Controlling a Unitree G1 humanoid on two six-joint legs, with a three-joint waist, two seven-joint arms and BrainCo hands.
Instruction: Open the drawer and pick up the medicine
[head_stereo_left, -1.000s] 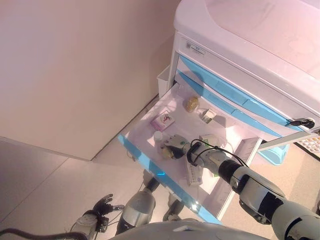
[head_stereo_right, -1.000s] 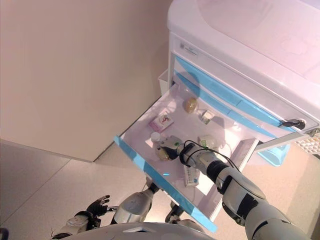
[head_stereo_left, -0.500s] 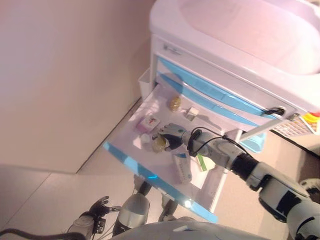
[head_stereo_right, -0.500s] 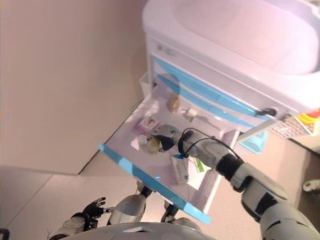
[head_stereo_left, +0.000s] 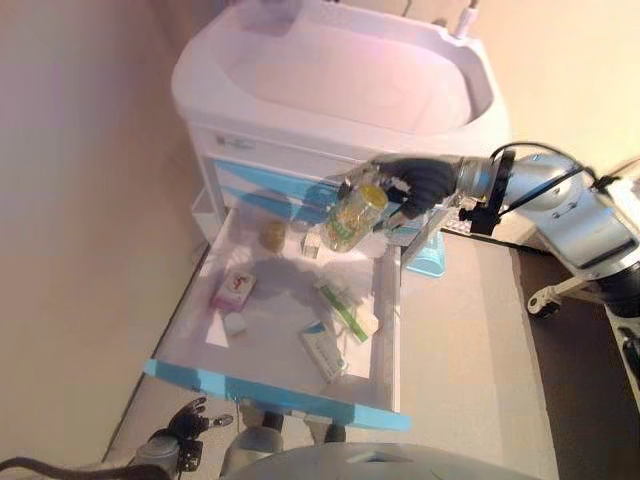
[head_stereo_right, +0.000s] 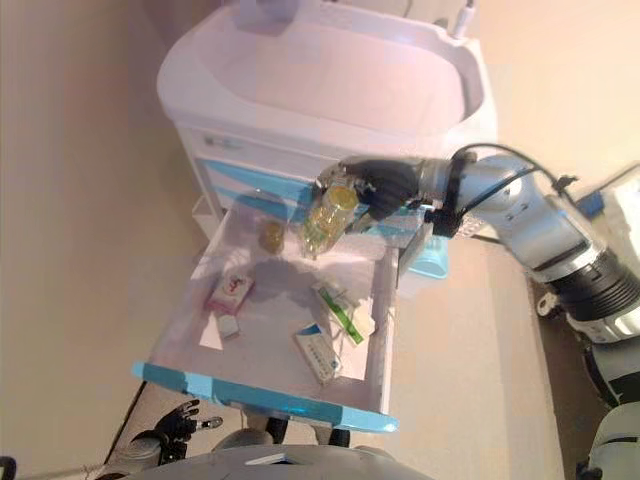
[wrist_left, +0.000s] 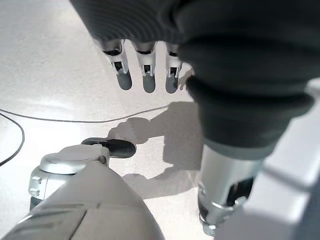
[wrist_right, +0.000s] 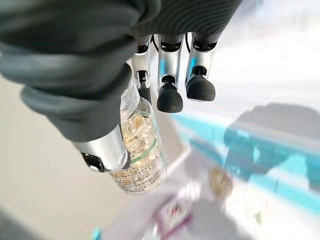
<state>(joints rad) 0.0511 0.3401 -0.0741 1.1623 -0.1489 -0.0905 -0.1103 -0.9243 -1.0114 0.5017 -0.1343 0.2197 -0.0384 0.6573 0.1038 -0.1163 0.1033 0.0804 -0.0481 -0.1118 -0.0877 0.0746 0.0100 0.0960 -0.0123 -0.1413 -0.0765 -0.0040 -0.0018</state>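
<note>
Low at the left, our left hand (wrist_left: 145, 75) hangs down beside us over the pale floor (wrist_left: 60, 60), its fingers straight and relaxed, holding nothing. Further right, the white medical cart with blue-fronted drawers (head_stereo_left: 330, 90) stands against the wall, and its wide white drawer with a blue front edge (head_stereo_left: 270, 392) is pulled fully out toward us. Inside the drawer, a small pink-and-white box (head_stereo_left: 234, 287) lies near the left wall with a small white cap-like piece (head_stereo_left: 234, 324) just in front of it; a round amber-coloured jar (head_stereo_left: 272, 236) sits near the back, and white-and-green medicine packets (head_stereo_left: 340, 305) lie toward the right side, with another flat white packet (head_stereo_left: 322, 352) closer to the front edge. Above the back of the open drawer, our right hand (head_stereo_left: 415, 185) holds the clear glass bottle of pale yellow capsules (head_stereo_left: 353, 213) lifted clear of the drawer and tilted, the thumb and fingers curled round its upper part near the neck while the body of the bottle hangs free below them.
</note>
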